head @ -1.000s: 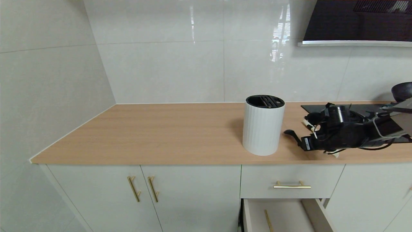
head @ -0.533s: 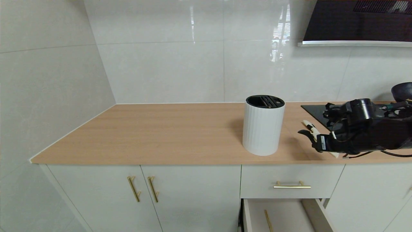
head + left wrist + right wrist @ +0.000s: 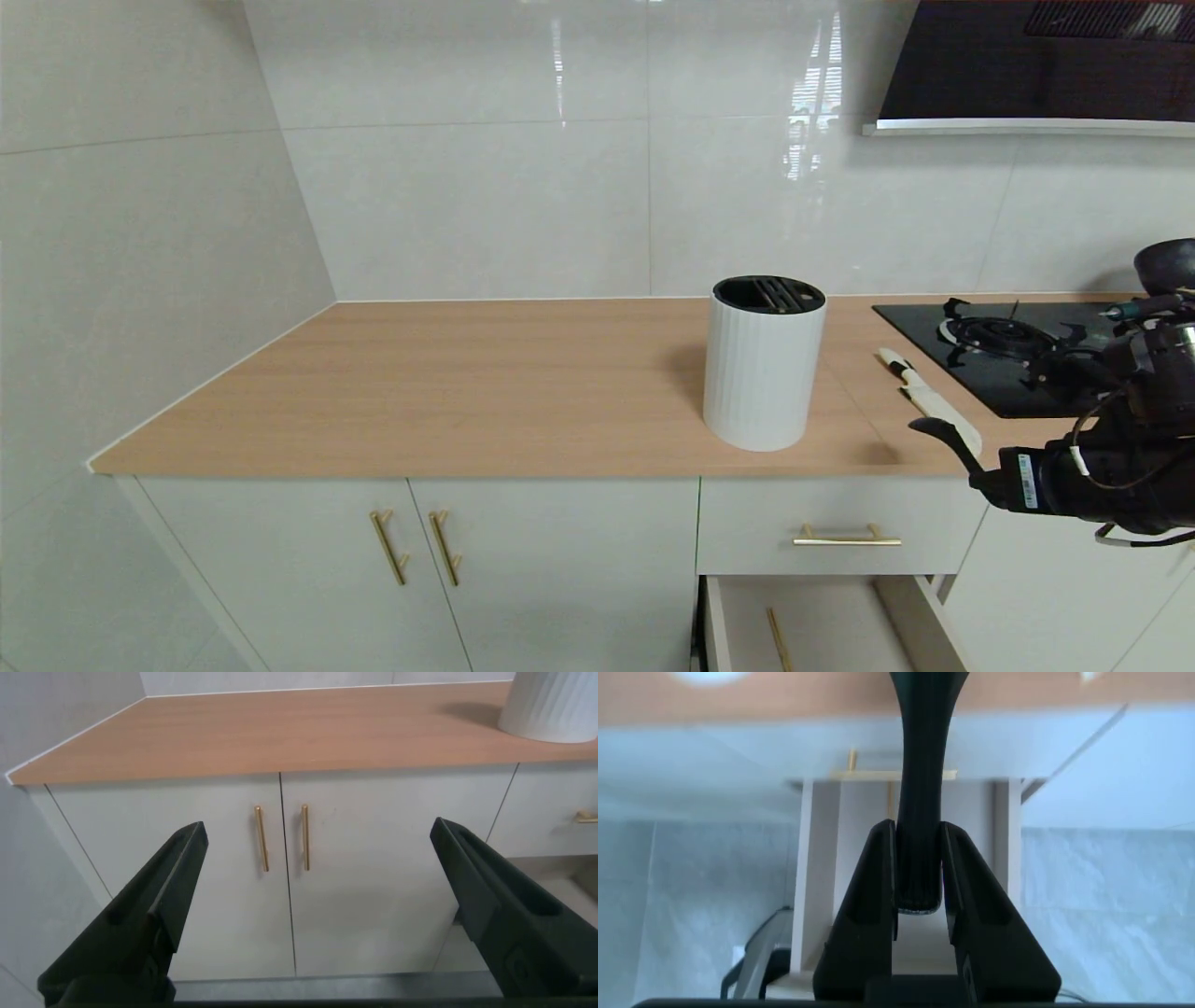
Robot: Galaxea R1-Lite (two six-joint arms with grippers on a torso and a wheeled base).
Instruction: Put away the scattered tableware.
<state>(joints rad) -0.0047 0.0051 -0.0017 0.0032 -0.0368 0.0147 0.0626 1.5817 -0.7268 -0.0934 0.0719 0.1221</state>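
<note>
Right pincer (image 3: 918, 863) clamping black utensil (image 3: 943, 439), tip pointing left, upward

white holder (image 3: 764, 373) upright mid-counter, wide countertop (image 3: 467, 392) to its left, open drawer (image 3: 812, 621) jutting below

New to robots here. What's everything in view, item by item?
utensil holder: one, white with black slotted top, upright on countertop.
knife: one, pale, lying on countertop right of utensil holder.
black utensil: one, black, held by right end effector.
gas hob: one, black, countertop's right end.
drawer: one open, white, below utensil holder.
cabinet doors: two, white, gold handles, left of drawer.
right end effector: one, black, shut on black utensil.
left end effector: one, black, open, facing cabinet doors.
</note>
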